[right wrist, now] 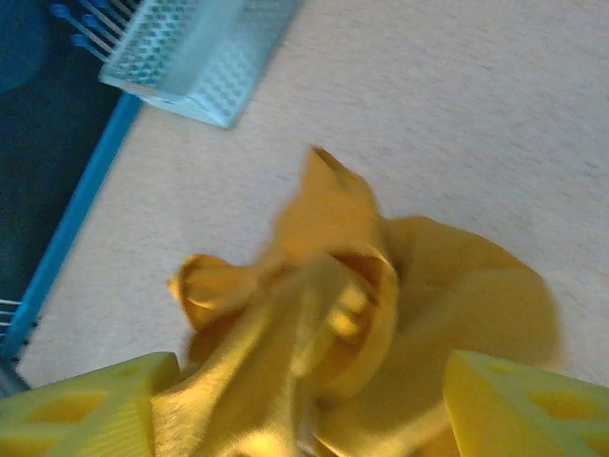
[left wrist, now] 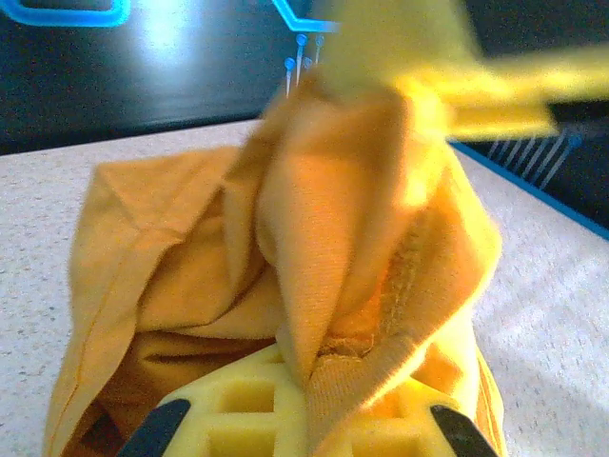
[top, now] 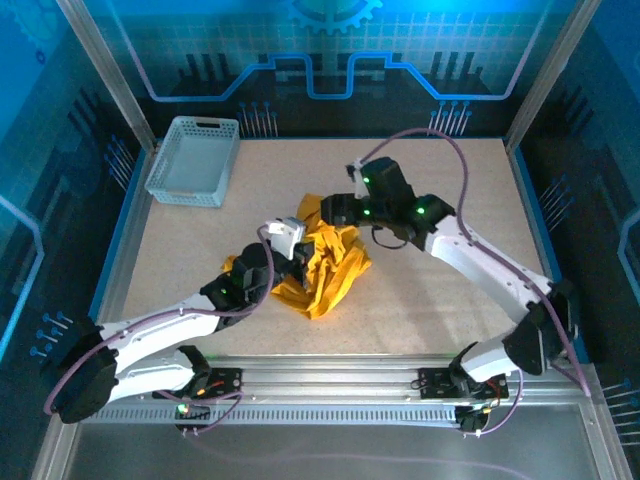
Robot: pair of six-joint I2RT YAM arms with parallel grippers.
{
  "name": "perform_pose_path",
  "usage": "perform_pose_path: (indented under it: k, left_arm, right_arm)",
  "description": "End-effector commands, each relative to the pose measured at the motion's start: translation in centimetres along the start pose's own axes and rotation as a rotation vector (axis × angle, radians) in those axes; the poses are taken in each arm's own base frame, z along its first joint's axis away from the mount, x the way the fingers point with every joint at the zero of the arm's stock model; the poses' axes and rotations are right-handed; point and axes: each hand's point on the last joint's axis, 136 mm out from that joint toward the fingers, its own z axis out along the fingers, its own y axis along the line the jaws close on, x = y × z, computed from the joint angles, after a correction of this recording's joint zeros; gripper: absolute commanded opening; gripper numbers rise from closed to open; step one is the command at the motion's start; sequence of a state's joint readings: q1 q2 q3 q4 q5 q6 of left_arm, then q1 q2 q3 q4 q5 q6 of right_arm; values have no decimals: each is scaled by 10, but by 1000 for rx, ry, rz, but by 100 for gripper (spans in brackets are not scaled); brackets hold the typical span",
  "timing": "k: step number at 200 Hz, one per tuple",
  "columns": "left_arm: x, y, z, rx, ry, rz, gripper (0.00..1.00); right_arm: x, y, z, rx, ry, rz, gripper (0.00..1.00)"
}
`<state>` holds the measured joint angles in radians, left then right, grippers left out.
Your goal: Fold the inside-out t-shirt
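The inside-out t-shirt [top: 335,272] is a crumpled mustard heap in the middle of the table, with no print showing. My left gripper [top: 298,258] is at the heap's left side. In the left wrist view that gripper [left wrist: 309,386] is shut on a thick fold of the t-shirt [left wrist: 190,248], which rises in a peak in front of it. My right gripper [top: 320,212] is over the heap's far edge. In the blurred right wrist view its yellow fingers [right wrist: 528,405] stand wide apart, the gripper [right wrist: 304,419] open, with loose t-shirt [right wrist: 476,295] cloth lying between them.
A light grey lattice basket [top: 195,160] stands at the back left of the table, and it is also in the right wrist view as the basket [right wrist: 190,57] at the top left. Bare speckled tabletop [top: 450,300] lies to the right of the heap.
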<state>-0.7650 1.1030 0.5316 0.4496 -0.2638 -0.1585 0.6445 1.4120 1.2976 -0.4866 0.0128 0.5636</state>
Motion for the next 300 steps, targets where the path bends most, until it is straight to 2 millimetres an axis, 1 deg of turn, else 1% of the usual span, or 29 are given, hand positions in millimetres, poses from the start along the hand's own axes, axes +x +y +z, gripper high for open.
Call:
perform_pose_path:
  k: [1,17,32,35,69,95,104,110,128,134,145,156,158,161,175,188,192,208,221,228,238,241,251,257,263,268,285,295,300]
  left_arm:
    - [0,8,-7,17,-8,-98,0]
    - [2,14,-8,27,-1,-140,0]
    - [4,18,-9,21,-1,-158,0]
    - [5,18,-8,22,3,-159,0]
    - [8,20,-8,19,24,-154,0]
    - [7,22,-11,12,21,-165,0]
    - [5,23,-12,11,22,-174,0]
    - [4,25,-12,7,25,-181,0]
    - [-3,38,-17,-36,25,-214,0]
    - [-7,43,-18,-47,19,-225,0]
    - [-16,54,-23,-70,-2,-251,0]
    - [-26,67,-28,-92,-25,-282,0]
    - [-27,68,-29,-92,-27,-288,0]
    - [-30,70,-30,-89,-31,-298,0]
    - [-47,81,-37,-96,-70,-335,0]
    - [-63,87,-44,-91,-113,-369,0]
    - [-69,88,-46,-86,-126,-380,0]
    - [-84,92,-54,-74,-177,-435,0]
    - [-87,94,-57,-66,-200,-478,0]
    - [-83,94,-58,-61,-202,-490,0]
    - [-73,94,-58,-52,-189,-503,0]
    - [-67,94,-58,-53,-180,-510,0]
    - [-48,95,-57,-52,-151,-523,0]
    - [-34,97,-56,-54,-128,-534,0]
    - [-19,98,-56,-61,-104,-549,0]
    - [-7,99,-56,-66,-83,-565,0]
    - [32,102,-59,-83,-13,-624,0]
    - [54,104,-60,-93,17,-671,0]
    - [63,104,-60,-94,33,-689,0]
  right_arm:
    - [36,-41,-9,107,19,3,83]
    - [65,-48,1,74,47,49,85]
    - [81,-39,9,-19,49,100,85]
    - [91,-39,13,-38,58,110,85]
    - [113,-21,31,-106,72,137,86]
    - [120,-22,52,-102,109,150,76]
    - [120,-20,56,-104,120,144,70]
    - [119,-20,57,-98,126,139,62]
    - [110,-33,50,-12,118,111,33]
    - [107,-39,46,16,111,106,27]
    - [101,-60,35,85,100,104,10]
    - [96,-81,25,129,100,121,0]
    - [95,-84,23,134,98,122,0]
    - [82,-85,17,135,73,126,0]
    - [58,-104,-6,163,29,142,0]
    - [32,-112,-30,152,-33,151,0]
    - [19,-110,-40,140,-64,147,0]
    - [-8,-114,-69,146,-138,140,0]
    - [-21,-124,-90,200,-189,139,0]
    - [-21,-133,-97,241,-199,147,0]
    - [-17,-155,-105,335,-207,186,0]
    - [-12,-168,-108,381,-200,218,0]
    - [-1,-189,-109,431,-184,274,0]
    - [10,-206,-108,468,-168,326,0]
    - [20,-217,-106,495,-154,359,0]
    - [30,-229,-103,522,-136,387,0]
    - [55,-252,-84,575,-69,417,0]
    - [66,-258,-71,581,-19,428,0]
    - [70,-257,-65,574,4,428,9]
